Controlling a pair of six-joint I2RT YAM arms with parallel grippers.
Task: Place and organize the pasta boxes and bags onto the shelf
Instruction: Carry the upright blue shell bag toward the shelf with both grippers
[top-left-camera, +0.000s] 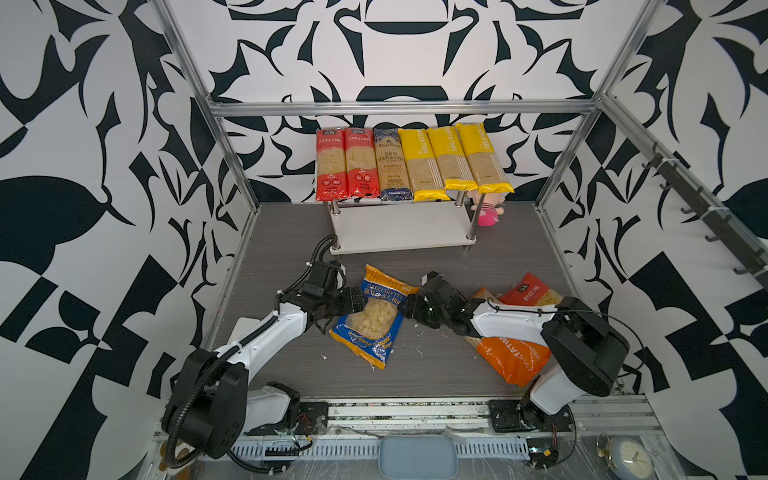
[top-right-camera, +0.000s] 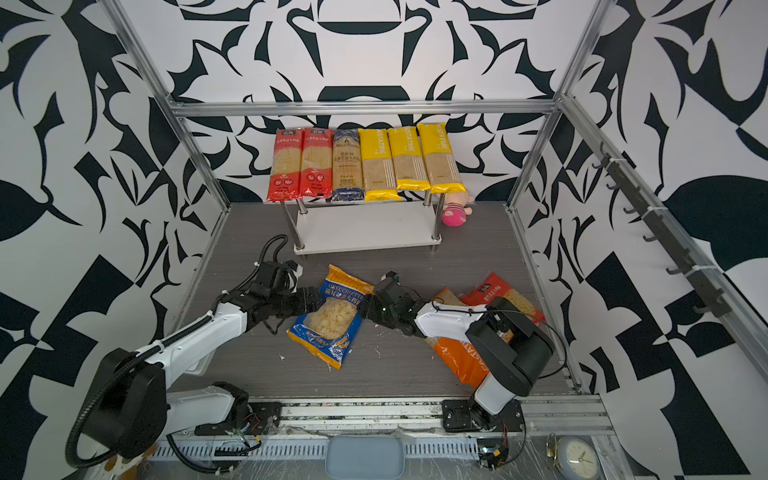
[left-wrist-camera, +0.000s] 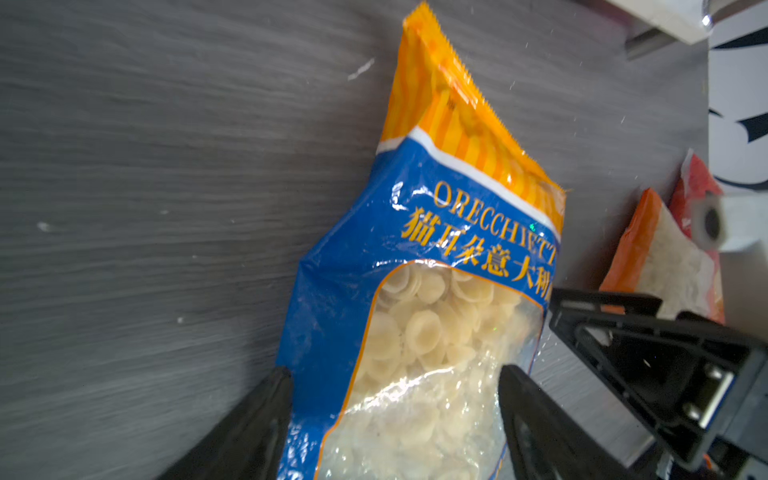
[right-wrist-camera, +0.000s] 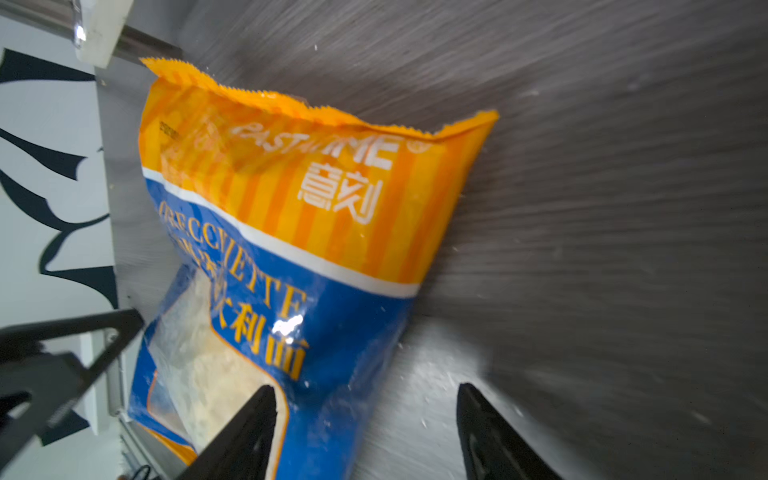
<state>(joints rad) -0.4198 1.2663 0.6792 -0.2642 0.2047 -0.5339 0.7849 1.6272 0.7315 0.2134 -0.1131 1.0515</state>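
Left gripper (left-wrist-camera: 395, 370): released, jaws wide; one finger sits at the edge of the blue bag (top-left-camera: 372, 320), the other over its clear window.
Right gripper (right-wrist-camera: 366, 387): also released; one finger is over the bag, the other over the bare table (top-left-camera: 436, 374).
Blue bag: it lies on the table between the two grippers, in front of the shelf (top-left-camera: 399, 226).
Shelf: the spaghetti packs (top-left-camera: 409, 164) fill the top tier, and the lower board is bare.
Other bags: the orange bag (top-left-camera: 511, 353) and red bag (top-left-camera: 528, 293) lie partly under the right arm.
Risk, grip: we judge the slick film may slip and the loose pasta may sag.
Risk, arms: the grippers are close together and could bump.
Risk, shelf: the bag could catch on a chrome post.
Writing, blue bag: "ORECCHIETTE", "PASTATIME", Chinese characters.
Writing, yellow packs: "PASTATIME".
Writing, red bag: too small to read.
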